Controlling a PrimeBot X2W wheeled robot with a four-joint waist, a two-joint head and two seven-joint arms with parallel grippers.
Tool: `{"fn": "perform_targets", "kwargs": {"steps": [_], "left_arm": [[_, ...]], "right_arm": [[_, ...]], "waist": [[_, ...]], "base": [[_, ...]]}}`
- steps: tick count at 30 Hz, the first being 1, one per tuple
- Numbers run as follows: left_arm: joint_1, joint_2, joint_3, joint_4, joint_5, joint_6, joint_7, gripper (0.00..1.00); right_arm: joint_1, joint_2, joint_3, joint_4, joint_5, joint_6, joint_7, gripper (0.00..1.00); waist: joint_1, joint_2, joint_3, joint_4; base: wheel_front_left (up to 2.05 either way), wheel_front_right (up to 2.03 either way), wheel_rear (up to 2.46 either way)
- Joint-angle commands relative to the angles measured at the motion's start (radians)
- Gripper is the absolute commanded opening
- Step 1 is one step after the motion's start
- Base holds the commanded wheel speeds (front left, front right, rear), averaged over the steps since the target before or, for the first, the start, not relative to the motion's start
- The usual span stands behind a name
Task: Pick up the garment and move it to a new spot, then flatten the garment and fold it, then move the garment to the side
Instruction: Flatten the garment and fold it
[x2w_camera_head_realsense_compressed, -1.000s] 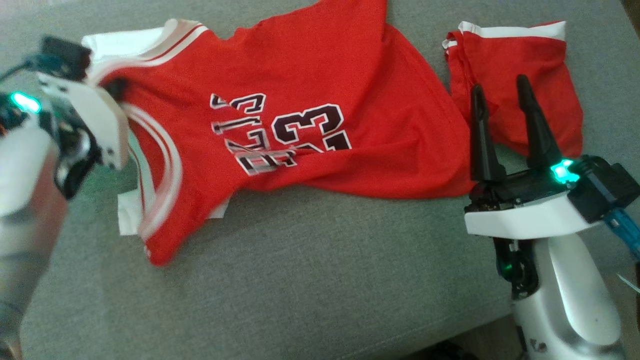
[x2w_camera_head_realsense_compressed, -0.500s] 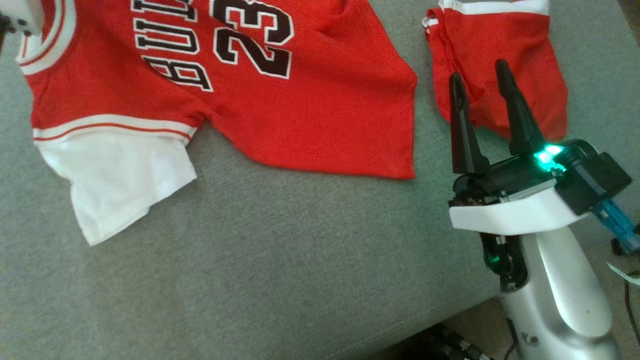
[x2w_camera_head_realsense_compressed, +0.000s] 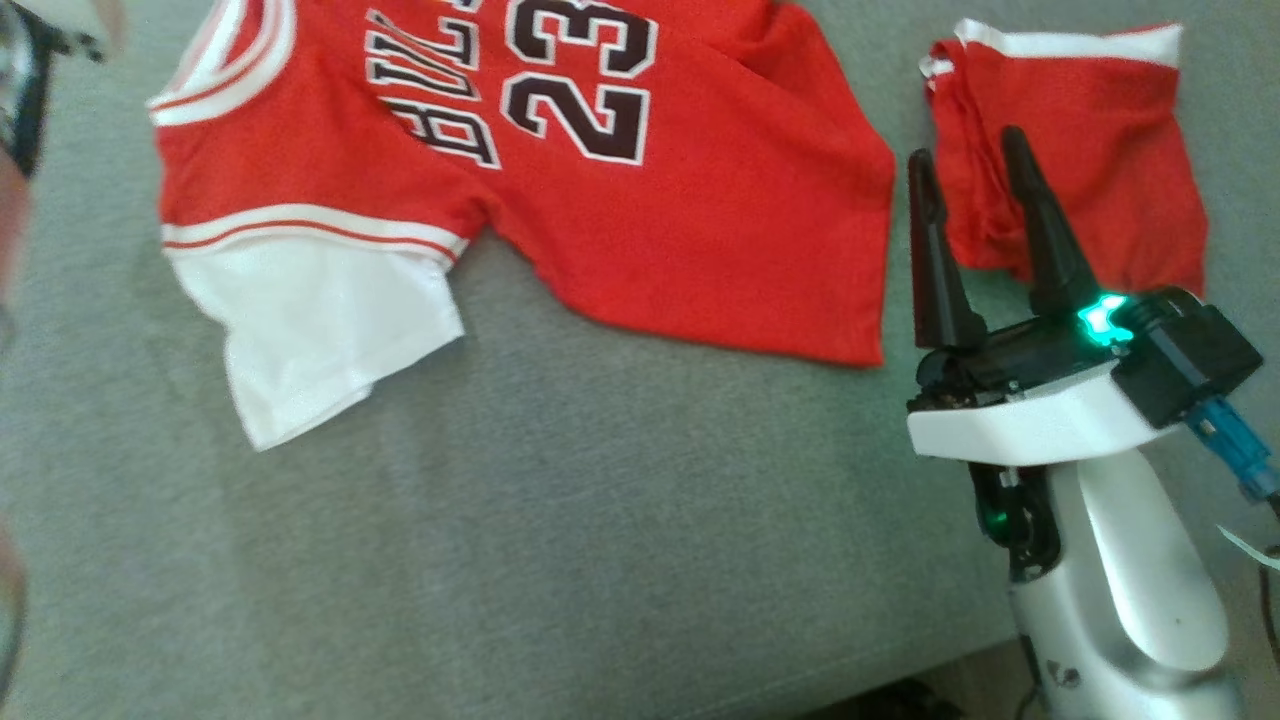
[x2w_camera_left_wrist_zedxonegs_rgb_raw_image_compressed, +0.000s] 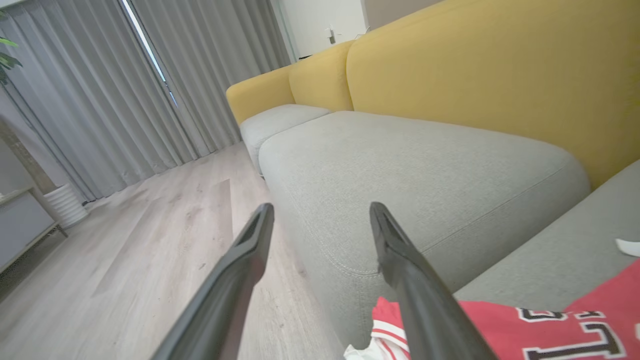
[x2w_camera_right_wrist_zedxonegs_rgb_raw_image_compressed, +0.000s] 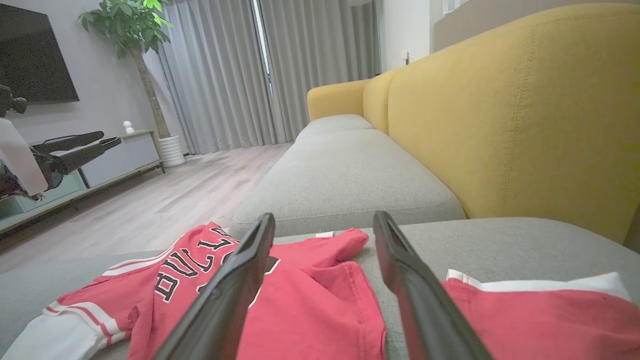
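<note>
Grey sofa seat (x2w_camera_head_realsense_compressed: 620, 540), with a yellow backrest (x2w_camera_right_wrist_zedxonegs_rgb_raw_image_compressed: 500, 125) behind it, carries the work. Off its left edge our left pincer (x2w_camera_left_wrist_zedxonegs_rgb_raw_image_compressed: 321, 207) hangs in the air, jaws apart and nothing between them, with the cloth just below one finger. The garment, a red jersey (x2w_camera_head_realsense_compressed: 640, 230), lies number side up over the left and middle of the seat, toward the back edge. Its white sleeve (x2w_camera_head_realsense_compressed: 320, 330) points to the front edge, and the cloth puckers near the back right corner. Our right pincer (x2w_camera_head_realsense_compressed: 965, 148) hovers just beside the jersey's right hem, jaws apart and empty, with the red shorts (x2w_camera_head_realsense_compressed: 1100, 170) close on its far side. We judge flattening to be the step in hand. To do it well we should come down low and nip the jersey at both ends. Then we draw it gently toward the seat's left and right edges without lifting it, and keep the right pincer off the shorts.
</note>
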Motion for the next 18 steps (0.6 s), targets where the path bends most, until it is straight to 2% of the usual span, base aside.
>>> {"fn": "perform_targets", "kwargs": {"steps": [1, 6, 13, 14, 18], "left_arm": [[0.001, 0.023, 0.036, -0.028, -0.015, -0.007, -0.012, 1.0], [0.13, -0.015, 0.078, -0.122, -0.058, -0.013, -0.02, 1.0], [0.456, -0.07, 0.201, -0.409, -0.108, 0.047, -0.021, 1.0], [0.456, -0.07, 0.201, -0.409, -0.108, 0.047, -0.021, 1.0], [0.669, -0.106, 0.258, -0.564, -0.11, 0.092, -0.021, 1.0]], "right_arm": [[-0.01, -0.003, 0.005, -0.024, -0.01, -0.001, -0.006, 1.0], [0.014, -0.003, -0.03, 0.01, -0.041, -0.001, -0.006, 1.0], [0.088, -0.003, -0.091, 0.045, -0.075, -0.001, -0.006, 1.0], [0.088, -0.003, -0.091, 0.045, -0.075, -0.001, -0.006, 1.0], [0.134, -0.003, -0.115, 0.052, -0.08, -0.001, -0.006, 1.0]], "waist": [[-0.0001, 0.0, -0.042, 0.043], [-0.0001, 0.0, -0.113, 0.114], [-0.0001, 0.0, -0.213, 0.212], [-0.0001, 0.0, -0.213, 0.212], [-0.0001, 0.0, -0.258, 0.246]], "base": [[0.0, 0.0, 0.0], [0.0, 0.0, 0.0], [0.0, 0.0, 0.0], [0.0, 0.0, 0.0], [0.0, 0.0, 0.0]]}}
